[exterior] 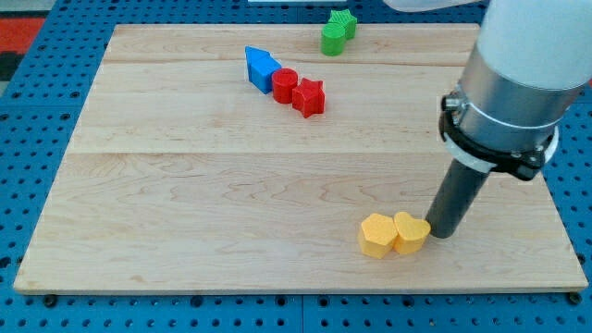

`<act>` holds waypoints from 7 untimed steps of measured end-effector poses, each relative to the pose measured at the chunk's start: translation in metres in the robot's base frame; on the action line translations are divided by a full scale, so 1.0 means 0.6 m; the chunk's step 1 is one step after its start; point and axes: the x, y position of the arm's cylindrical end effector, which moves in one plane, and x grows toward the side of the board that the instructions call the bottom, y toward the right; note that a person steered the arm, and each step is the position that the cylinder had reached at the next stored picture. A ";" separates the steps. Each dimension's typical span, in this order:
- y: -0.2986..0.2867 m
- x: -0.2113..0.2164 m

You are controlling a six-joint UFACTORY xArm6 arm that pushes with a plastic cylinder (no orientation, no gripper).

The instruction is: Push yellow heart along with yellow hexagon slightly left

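The yellow heart (411,231) and the yellow hexagon (376,235) sit side by side, touching, near the view's bottom, right of the board's middle. The hexagon is on the left of the heart. My tip (441,232) stands on the board right against the heart's right side. The dark rod rises from it up to the large grey arm body at the view's upper right.
A blue block (261,67), a red cylinder (284,84) and a red star (309,96) lie in a diagonal row near the view's top. Two green blocks (335,31) sit at the top edge. The wooden board (185,185) lies on a blue pegboard.
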 end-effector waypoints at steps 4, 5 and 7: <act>0.048 0.057; 0.012 0.067; -0.085 0.053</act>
